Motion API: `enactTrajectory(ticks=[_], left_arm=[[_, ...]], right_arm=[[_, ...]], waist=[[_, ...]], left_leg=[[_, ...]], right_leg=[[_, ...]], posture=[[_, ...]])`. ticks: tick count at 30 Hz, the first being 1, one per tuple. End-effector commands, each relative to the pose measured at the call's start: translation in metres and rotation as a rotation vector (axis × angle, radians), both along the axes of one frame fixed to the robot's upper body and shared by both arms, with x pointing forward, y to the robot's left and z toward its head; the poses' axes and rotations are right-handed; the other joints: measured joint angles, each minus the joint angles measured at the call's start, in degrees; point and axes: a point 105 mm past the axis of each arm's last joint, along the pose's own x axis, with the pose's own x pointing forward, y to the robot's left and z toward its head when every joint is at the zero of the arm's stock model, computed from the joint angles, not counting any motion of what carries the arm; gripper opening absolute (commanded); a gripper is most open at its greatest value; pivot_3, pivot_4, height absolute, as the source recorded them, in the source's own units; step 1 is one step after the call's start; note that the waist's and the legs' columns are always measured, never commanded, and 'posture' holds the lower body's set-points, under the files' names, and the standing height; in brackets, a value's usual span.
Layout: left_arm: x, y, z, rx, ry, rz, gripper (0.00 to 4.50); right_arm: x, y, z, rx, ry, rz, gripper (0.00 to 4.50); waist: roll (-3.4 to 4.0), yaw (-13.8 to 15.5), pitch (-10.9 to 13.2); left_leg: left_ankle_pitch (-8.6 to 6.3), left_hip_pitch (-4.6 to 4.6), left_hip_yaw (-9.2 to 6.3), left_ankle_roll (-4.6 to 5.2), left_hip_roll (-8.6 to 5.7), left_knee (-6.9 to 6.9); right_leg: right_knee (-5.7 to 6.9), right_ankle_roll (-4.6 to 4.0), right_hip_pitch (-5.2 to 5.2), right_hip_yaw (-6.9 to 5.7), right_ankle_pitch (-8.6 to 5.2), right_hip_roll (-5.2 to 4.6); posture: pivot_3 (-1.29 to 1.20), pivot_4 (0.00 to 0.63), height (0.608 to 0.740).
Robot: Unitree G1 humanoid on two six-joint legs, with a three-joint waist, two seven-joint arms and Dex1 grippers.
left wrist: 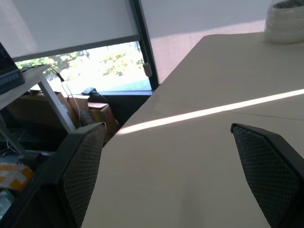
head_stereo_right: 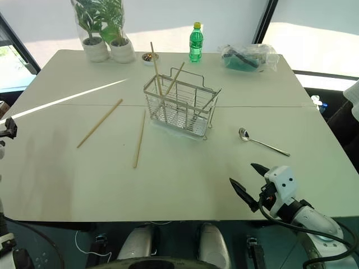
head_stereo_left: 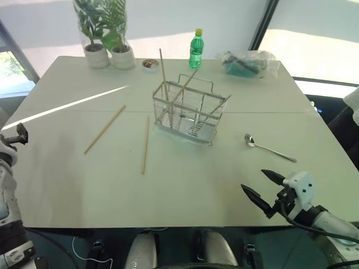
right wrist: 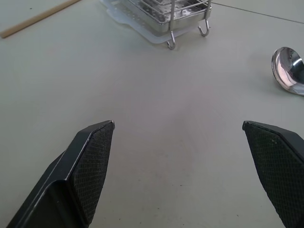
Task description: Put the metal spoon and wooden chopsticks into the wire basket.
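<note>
The wire basket (head_stereo_left: 189, 112) stands mid-table with two wooden chopsticks (head_stereo_left: 163, 73) leaning upright in it. Two more chopsticks lie flat on the table to its left, one (head_stereo_left: 105, 129) farther left and one (head_stereo_left: 146, 144) closer to the basket. The metal spoon (head_stereo_left: 268, 148) lies to the basket's right, bowl toward the basket. My right gripper (head_stereo_left: 252, 179) hovers open and empty near the front edge, short of the spoon (right wrist: 287, 71) and pointing toward the basket's foot (right wrist: 166, 14). My left gripper (left wrist: 167, 125) is open and empty at the table's far left edge.
At the back of the table stand two potted plants (head_stereo_left: 105, 50), a small bowl (head_stereo_left: 150, 64), a green bottle (head_stereo_left: 196, 49) and a crumpled plastic bag (head_stereo_left: 247, 63). A bright strip of sunlight crosses the left side.
</note>
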Motion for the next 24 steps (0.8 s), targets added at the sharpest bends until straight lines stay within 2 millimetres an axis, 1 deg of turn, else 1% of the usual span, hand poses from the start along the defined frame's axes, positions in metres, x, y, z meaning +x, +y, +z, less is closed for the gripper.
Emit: enactTrajectory(ticks=[1, 11, 19, 23, 24], left_arm=[[0.001, 0.000, 0.017, 0.041, -0.042, 0.003, 4.45], [0.006, -0.005, 0.018, 0.035, -0.045, -0.038, 4.45], [0.006, -0.006, 0.020, 0.032, -0.049, -0.056, 4.45], [0.016, -0.027, 0.024, -0.027, -0.052, -0.201, 4.45], [0.019, -0.039, 0.029, -0.039, -0.051, -0.285, 4.45]], right_arm=[[0.005, 0.001, 0.017, -0.005, -0.055, 0.009, 4.50], [0.016, -0.004, 0.025, -0.026, -0.073, 0.003, 4.50], [0.021, -0.012, 0.024, -0.042, -0.083, -0.012, 4.50], [0.027, -0.017, 0.029, -0.068, -0.096, 0.009, 4.50], [0.031, -0.019, 0.034, -0.086, -0.107, 0.020, 4.50]], waist=[[0.00, 0.0, 0.0], [-0.06, 0.0, 0.0], [-0.15, 0.0, -0.1], [-0.19, -0.1, -0.1], [-0.21, -0.1, -0.1]], left_leg=[[0.00, 0.00, 0.00, 0.00, 0.00, 0.00], [0.00, 0.00, 0.01, 0.01, -0.02, 0.00], [0.01, 0.00, 0.02, 0.01, -0.02, 0.02], [0.01, 0.00, 0.03, 0.01, -0.03, 0.02], [0.01, 0.00, 0.03, 0.01, -0.03, 0.02]], right_leg=[[0.00, 0.00, 0.01, 0.00, 0.00, 0.00], [0.02, 0.00, 0.04, 0.00, 0.00, 0.02], [0.02, 0.00, 0.06, 0.00, 0.00, 0.02], [0.02, 0.01, 0.05, 0.00, 0.00, 0.02], [0.02, 0.00, 0.06, 0.00, 0.01, 0.02]], posture=[[0.00, 0.150, 0.717], [0.00, 0.150, 0.717], [0.00, 0.150, 0.717], [0.00, 0.150, 0.717], [0.00, 0.150, 0.717]])
